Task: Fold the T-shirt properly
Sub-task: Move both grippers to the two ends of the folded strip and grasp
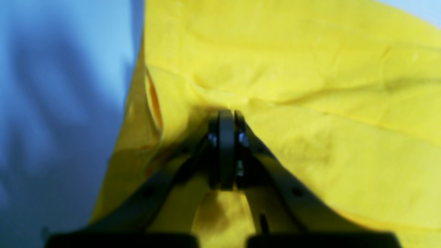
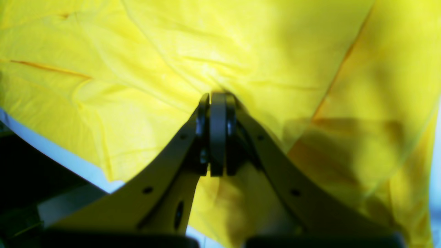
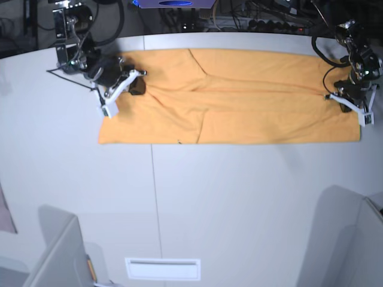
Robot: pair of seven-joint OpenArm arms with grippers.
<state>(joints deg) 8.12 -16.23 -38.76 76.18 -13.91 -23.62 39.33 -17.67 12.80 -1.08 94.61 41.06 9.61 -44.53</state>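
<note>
Plainly, T-shirt bears no writing.

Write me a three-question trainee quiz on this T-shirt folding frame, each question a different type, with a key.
1. True or false: both claws are closed on the T-shirt.
2. Multiple choice: how does the shirt lie in the base view? A) crumpled in a heap B) a long strip spread across the table C) hanging off the front edge
3. In the base view, which claw is at the strip's right end?

Key:
1. True: the left claw and the right claw both pinch fabric.
2. B
3. The left claw.
</note>
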